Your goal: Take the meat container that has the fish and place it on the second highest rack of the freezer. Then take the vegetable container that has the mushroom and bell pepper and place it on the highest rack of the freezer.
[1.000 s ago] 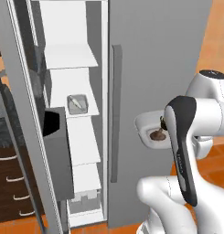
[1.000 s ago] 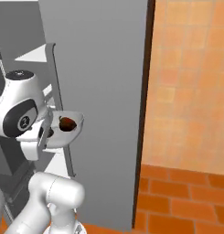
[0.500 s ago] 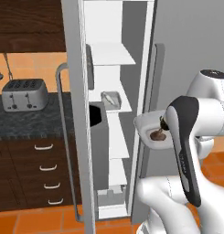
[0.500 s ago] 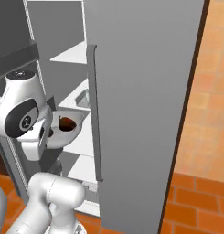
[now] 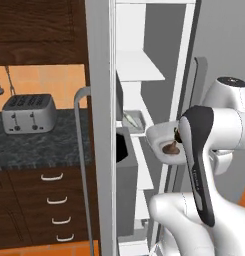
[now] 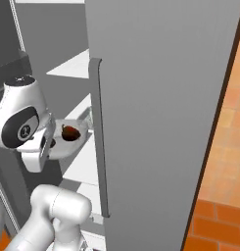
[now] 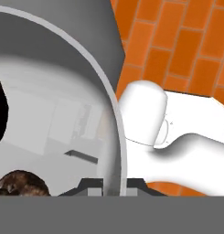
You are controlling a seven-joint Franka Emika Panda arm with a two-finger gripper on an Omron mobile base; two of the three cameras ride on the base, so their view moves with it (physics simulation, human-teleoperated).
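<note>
No writing or brand can be read anywhere, neither on the freezer [image 5: 159, 65] nor on the toaster [image 5: 29, 113] that stands on the dark bench [image 5: 39, 147] to its left. The gripper [image 7: 104, 186] is shut on the thick rim of the vegetable container [image 5: 161, 142], held in the air in front of the freezer's open shelves, with the brown mushroom [image 5: 170, 147] inside it; the bell pepper is hidden or too hard to make out. The meat container [image 5: 134, 120] sits on a white shelf at the front edge, its fish [image 5: 130, 120] only a pale sliver, and the freezer door [image 6: 160, 108] cuts off most of the interior in the right base view.
</note>
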